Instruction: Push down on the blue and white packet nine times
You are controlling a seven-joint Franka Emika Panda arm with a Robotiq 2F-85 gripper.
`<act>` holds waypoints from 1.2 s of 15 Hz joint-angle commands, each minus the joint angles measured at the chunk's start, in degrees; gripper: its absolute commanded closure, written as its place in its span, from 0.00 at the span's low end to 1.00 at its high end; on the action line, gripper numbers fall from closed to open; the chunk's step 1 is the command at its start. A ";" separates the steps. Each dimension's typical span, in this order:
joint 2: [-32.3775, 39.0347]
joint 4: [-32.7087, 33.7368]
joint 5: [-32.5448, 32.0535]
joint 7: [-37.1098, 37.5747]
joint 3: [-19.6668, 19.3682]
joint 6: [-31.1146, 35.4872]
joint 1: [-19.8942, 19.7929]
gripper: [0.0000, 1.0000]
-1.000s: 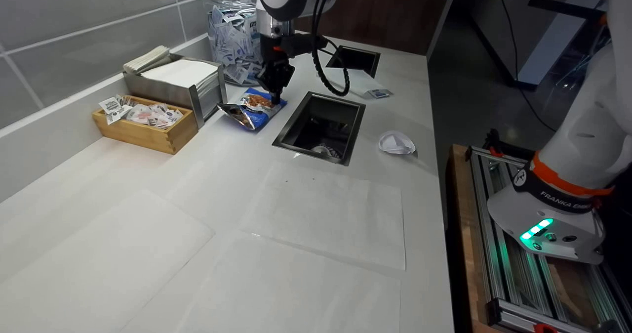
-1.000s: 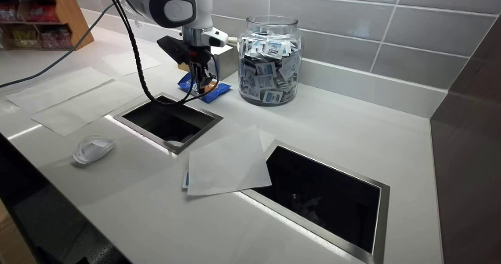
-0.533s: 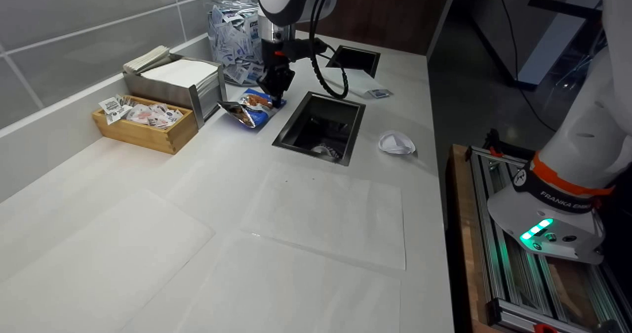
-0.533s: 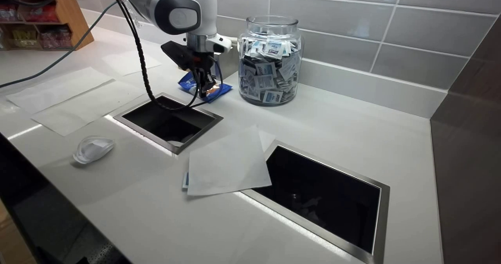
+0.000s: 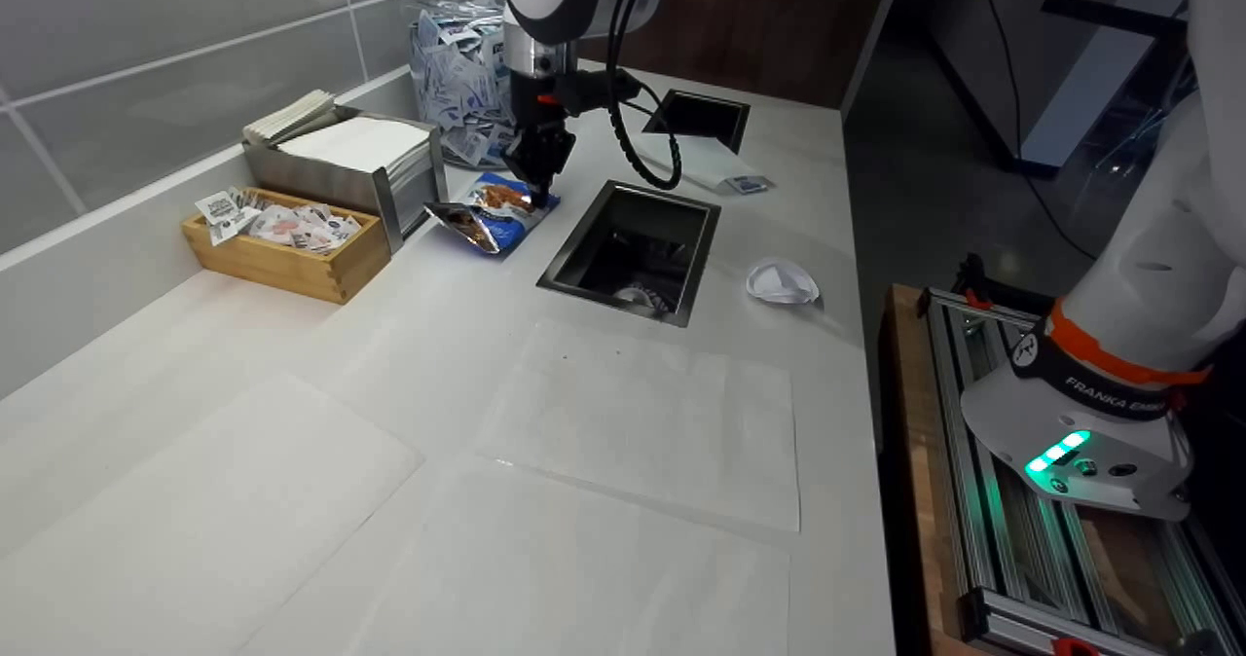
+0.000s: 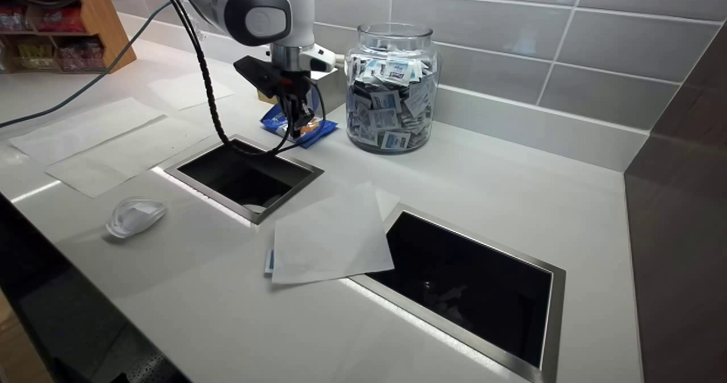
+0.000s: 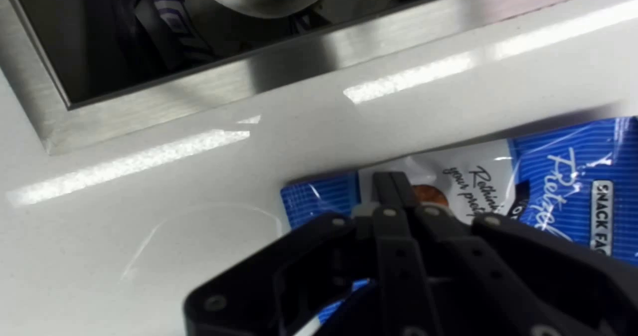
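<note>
The blue and white packet point(image 5: 498, 210) lies flat on the white counter, with a brown pretzel picture on it. It also shows in an exterior view point(image 6: 275, 123) and fills the right of the wrist view point(image 7: 463, 171). My gripper point(image 7: 391, 176) is shut, its two fingertips side by side with nothing between them. The tips are over the packet's white part near its counter-hole edge, and seem to touch it. The gripper shows over the packet in both exterior views point(image 5: 538, 199) point(image 6: 295, 133). The gripper hides part of the packet in the wrist view.
A metal-rimmed hole point(image 5: 667, 195) lies beside the packet. A clear jar of packets point(image 6: 392, 102), a napkin holder point(image 5: 321, 174) and a wooden box point(image 5: 282, 267) stand by the wall. A crumpled white wrapper point(image 5: 782, 281) and a paper sheet point(image 6: 332, 241) lie on the counter.
My gripper dips a little onto the packet, then rises slightly and shifts a little toward the wall. The packet shifts slightly with it.
</note>
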 commanded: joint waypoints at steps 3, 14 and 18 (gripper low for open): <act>-3.43 -1.42 -2.34 0.98 -0.12 -0.93 1.58 1.00; 3.22 3.08 -1.31 -3.50 1.65 -3.45 0.69 1.00; 4.87 5.10 -1.63 -5.42 1.83 -3.70 0.58 1.00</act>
